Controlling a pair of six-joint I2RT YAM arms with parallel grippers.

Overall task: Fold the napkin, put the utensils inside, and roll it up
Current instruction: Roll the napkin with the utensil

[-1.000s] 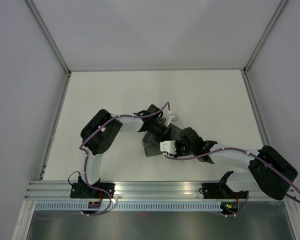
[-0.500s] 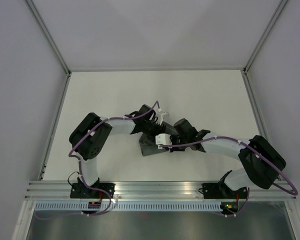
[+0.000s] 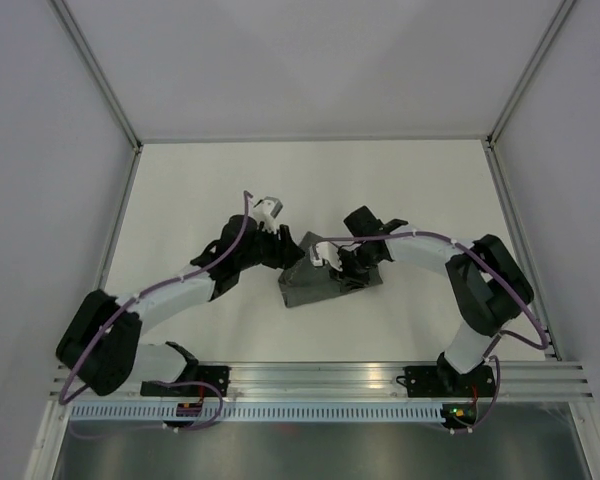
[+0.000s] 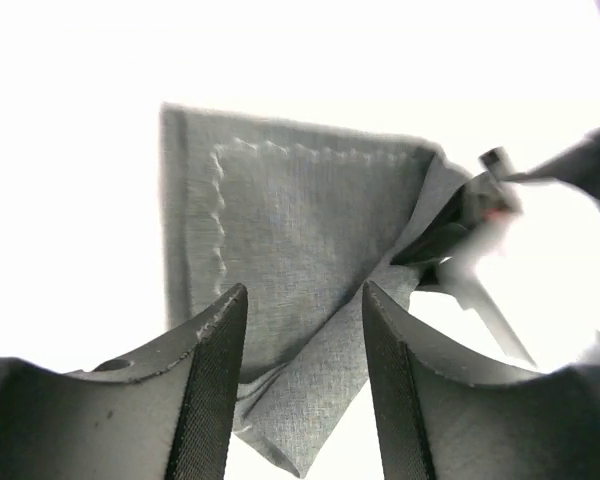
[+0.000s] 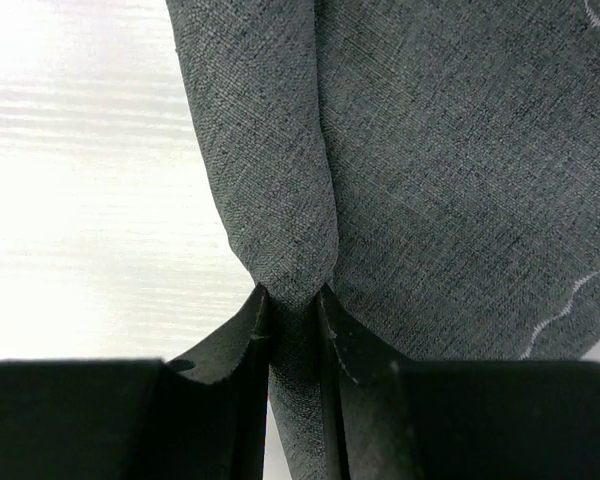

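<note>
Now swung out leftward with left gripper (image 4: pixel 303 290), jaws parted, empty, raised well above napkin's edge. Pinching raised fold with right gripper (image 5: pixel 293 300): plain on right wrist, hidden overhead.

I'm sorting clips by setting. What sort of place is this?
Probably a robotics lab test cell: a white tabletop walled by plain white panels, an aluminium mounting rail along its near edge, and one dark grey napkin as the workpiece.

White desk (image 3: pixel 420 190) glaring under the lights, pale grey walls (image 3: pixel 310 70) rising from its far and side edges, ribbed metal rail (image 3: pixel 320 373) along the near edge.
</note>
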